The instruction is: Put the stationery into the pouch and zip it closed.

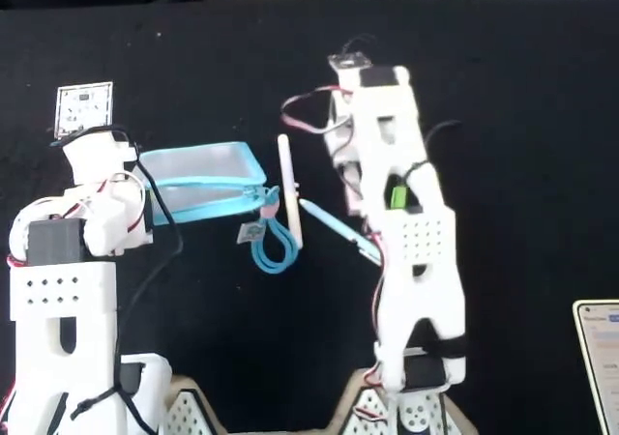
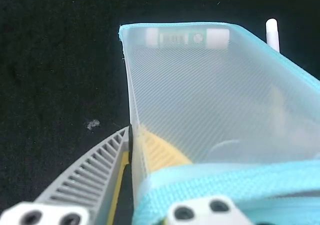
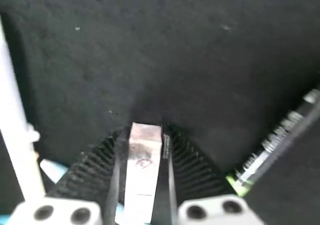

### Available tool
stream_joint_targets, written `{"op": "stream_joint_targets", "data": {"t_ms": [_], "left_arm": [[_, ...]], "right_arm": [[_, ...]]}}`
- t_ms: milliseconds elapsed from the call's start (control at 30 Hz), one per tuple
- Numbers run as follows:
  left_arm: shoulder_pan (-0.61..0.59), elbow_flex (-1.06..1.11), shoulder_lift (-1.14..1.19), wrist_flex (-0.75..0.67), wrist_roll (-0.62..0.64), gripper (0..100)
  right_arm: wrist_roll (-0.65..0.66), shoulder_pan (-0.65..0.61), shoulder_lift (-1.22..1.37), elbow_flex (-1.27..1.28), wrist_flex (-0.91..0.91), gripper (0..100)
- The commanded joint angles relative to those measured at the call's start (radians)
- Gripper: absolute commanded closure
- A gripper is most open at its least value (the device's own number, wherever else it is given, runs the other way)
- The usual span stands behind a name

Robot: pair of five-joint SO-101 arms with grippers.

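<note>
1. Left claw (image 2: pixel 134 135): clamped on the rim of the pouch (image 2: pixel 215 95); one finger outside the mesh wall, the other inside.
2. Right claw (image 3: pixel 145 130): closed on a small pale block (image 3: pixel 142 170); we find it held over the black bench (image 3: pixel 200 45).
3. Pouch: translucent, blue-trimmed, mouth open, at the bench's left; its blue loop (image 1: pixel 274 246) lies by the zip end.
4. White pen (image 1: pixel 288 188), blue pen (image 1: pixel 334 224): on the bench just outside the pouch, between the arms.
5. Black marker (image 3: pixel 270 150), green-ended: we note it near the right claw.
</note>
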Motion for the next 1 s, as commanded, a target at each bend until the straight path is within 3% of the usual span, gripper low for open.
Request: {"op": "stream_joint_targets", "data": {"t_ms": [0,267,567,767,967], "left_arm": [[-0.016,0.028,0.006,0.006,0.012,97],[-0.016,0.028,0.006,0.006,0.012,97],[-0.016,0.03,0.006,0.002,0.012,97],[-0.016,0.03,0.006,0.003,0.012,97],[-0.016,0.03,0.006,0.006,0.014,97]], "right_arm": [[0.072,0.075,-0.004,-0.228,0.118,98.8],[0.135,0.149,-0.018,-0.231,0.117,98.7],[0.325,0.446,0.015,-0.232,0.11,98.7],[0.382,0.522,0.099,-0.237,0.11,98.5],[0.382,0.548,0.153,-0.237,0.11,85.8]]}}
